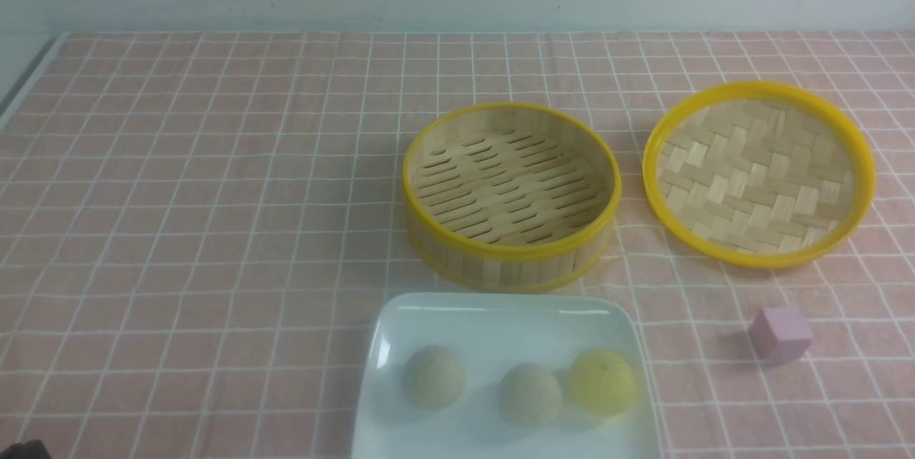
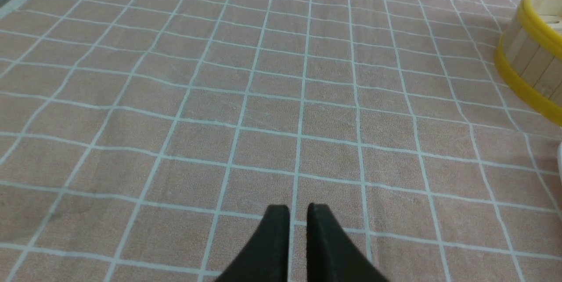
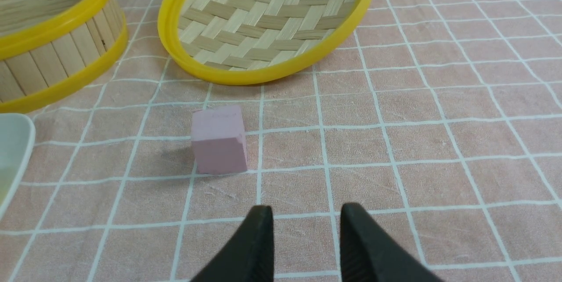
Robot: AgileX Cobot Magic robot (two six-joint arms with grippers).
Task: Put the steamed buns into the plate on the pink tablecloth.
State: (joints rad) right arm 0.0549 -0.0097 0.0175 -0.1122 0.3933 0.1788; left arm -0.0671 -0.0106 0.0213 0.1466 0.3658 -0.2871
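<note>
Nearest the robot, the white square plate (image 1: 500,319) lies on the pink tablecloth (image 1: 214,230) and holds all three steamed buns in a row: a beige-grey bun (image 1: 433,375) on the left, a second beige-grey bun (image 1: 530,394) in the middle, and the yellow bun (image 1: 602,382) just beside it on the right. The left claw (image 2: 298,218) hangs over bare cloth with only a narrow gap between its tips, pinching nothing. The right claw (image 3: 306,220) is spread with nothing between its tips, near a small pink cube (image 1: 780,332). Farther back stands the empty bamboo steamer basket (image 1: 511,194), and to its right lies the woven lid (image 1: 758,173), inner side up.
</note>
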